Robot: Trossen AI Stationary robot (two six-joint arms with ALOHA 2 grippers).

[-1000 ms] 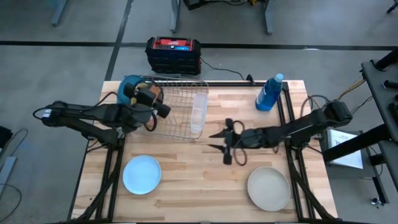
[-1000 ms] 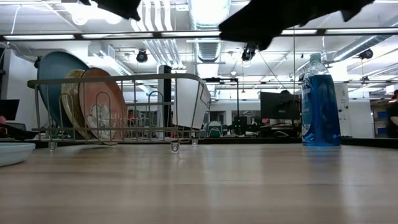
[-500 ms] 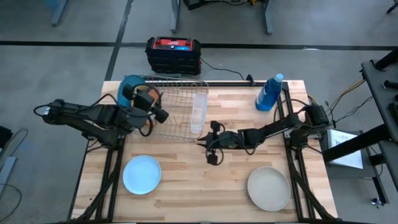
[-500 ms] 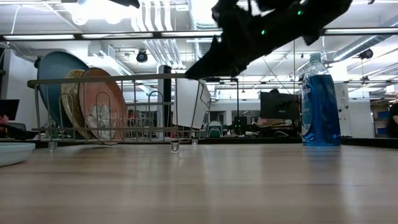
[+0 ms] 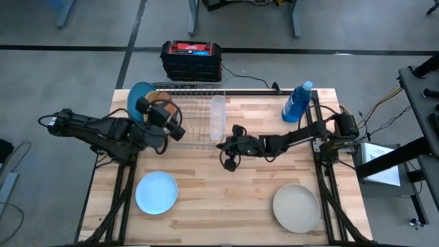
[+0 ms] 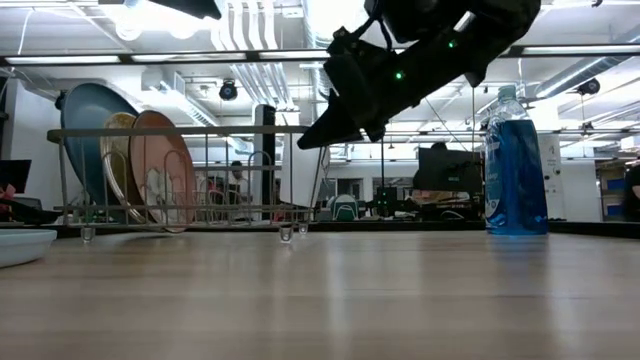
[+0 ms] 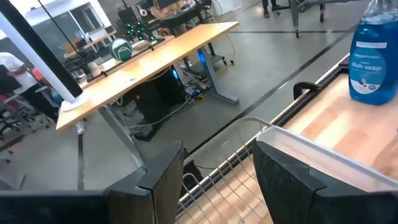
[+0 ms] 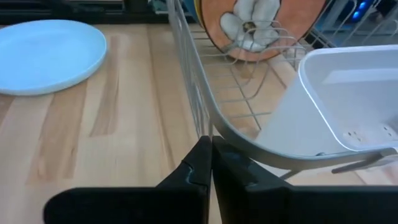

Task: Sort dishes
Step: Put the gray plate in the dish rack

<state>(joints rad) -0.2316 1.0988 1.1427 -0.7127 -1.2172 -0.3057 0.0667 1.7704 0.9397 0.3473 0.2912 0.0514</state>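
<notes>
A wire dish rack [image 5: 188, 116] stands at the table's far left. Three plates stand on edge in it: a large blue one [image 6: 85, 125], a gold one [image 6: 117, 165] and an orange-brown one [image 6: 160, 175]. A white holder [image 8: 336, 93] sits at the rack's right end. A pale blue plate [image 5: 156, 192] and a beige-grey plate [image 5: 296, 208] lie flat near the front edge. My right gripper [image 8: 209, 149] is shut at the rack's near right corner. My left gripper [image 5: 176, 128] hovers open over the rack's left half with nothing between its fingers. My right gripper meets the rack's rim wire at its near right corner [image 8: 214, 127], the two fingers closed together there. They come from the table's right, slanting a little downward. The fingertips [image 8: 202, 155] hide whether the wire lies between them. The rack stands on the table.
A blue dish-soap bottle [image 5: 297, 103] stands at the far right. A black and red box [image 5: 191, 60] sits on the floor behind the table. Bare wood lies between the two flat plates and in front of the rack.
My right gripper has gone toward the table's left and down to the rack's near right corner, and has shut there. The rack's near right side has shifted a little toward the far edge; the plates in it stay upright.
</notes>
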